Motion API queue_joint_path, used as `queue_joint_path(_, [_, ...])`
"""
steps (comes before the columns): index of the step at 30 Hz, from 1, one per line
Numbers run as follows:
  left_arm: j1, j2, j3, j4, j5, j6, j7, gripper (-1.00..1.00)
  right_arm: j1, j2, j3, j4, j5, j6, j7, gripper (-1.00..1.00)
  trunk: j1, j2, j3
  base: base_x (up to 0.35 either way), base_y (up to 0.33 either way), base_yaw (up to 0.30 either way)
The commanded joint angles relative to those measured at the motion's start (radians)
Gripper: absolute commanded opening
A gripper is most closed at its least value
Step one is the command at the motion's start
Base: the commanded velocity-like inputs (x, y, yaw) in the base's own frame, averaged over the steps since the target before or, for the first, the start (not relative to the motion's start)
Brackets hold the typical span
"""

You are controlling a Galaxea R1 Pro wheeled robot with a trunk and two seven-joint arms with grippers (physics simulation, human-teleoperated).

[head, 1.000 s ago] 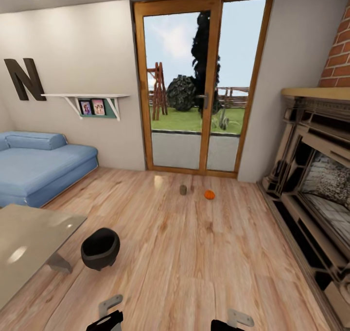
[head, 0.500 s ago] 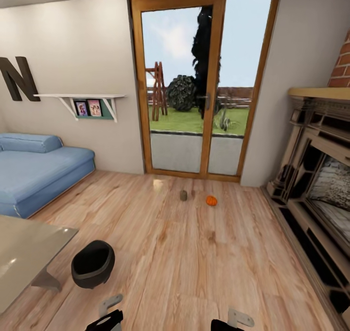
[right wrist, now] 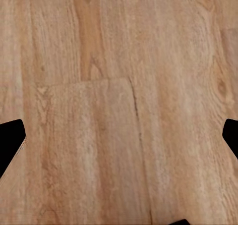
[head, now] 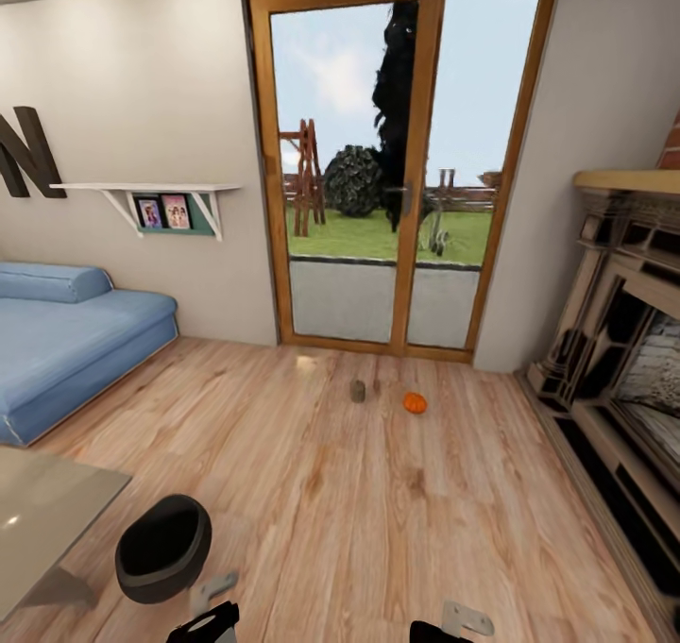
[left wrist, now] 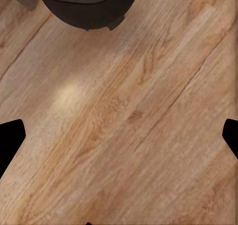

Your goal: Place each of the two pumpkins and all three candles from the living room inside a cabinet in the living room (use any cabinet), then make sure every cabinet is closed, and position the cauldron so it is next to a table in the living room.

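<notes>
Ahead, bare floor (head: 378, 511) — cauldron (head: 162, 560) just beside table (head: 38, 520) edge.

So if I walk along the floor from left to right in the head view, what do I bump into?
Table → cauldron → candle → pumpkin → fireplace.

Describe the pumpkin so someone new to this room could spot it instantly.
Find the tall wood-framed glass door in the far wall. On the wooden floor just in front of it lie two small things side by side, apart. The pumpkin is the bright orange, squat round one; its neighbour is a dull grey-beige candle.
</notes>
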State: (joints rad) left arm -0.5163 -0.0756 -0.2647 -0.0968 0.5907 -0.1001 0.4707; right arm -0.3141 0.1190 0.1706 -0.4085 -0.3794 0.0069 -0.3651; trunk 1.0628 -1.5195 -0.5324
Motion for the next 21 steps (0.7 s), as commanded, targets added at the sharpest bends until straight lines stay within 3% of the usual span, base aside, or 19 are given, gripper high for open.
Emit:
queue_joint_path(1, [-0.001,0.0,-0.008,0.0,0.011,-0.004,0.003,1.0,-0.001,-0.001,0.009,-0.001,-0.009,0.001,-0.008,1.0,0.001,0.0,-0.001,0.31,0.0,0.0])
queue_joint_path(21, [-0.001,-0.007,-0.008,0.0,0.011,-0.004,0.003,1.0,-0.001,-0.001,0.009,-0.001,-0.008,0.001,-0.007,1.0,0.001,0.0,-0.001,0.276,-0.01,0.0])
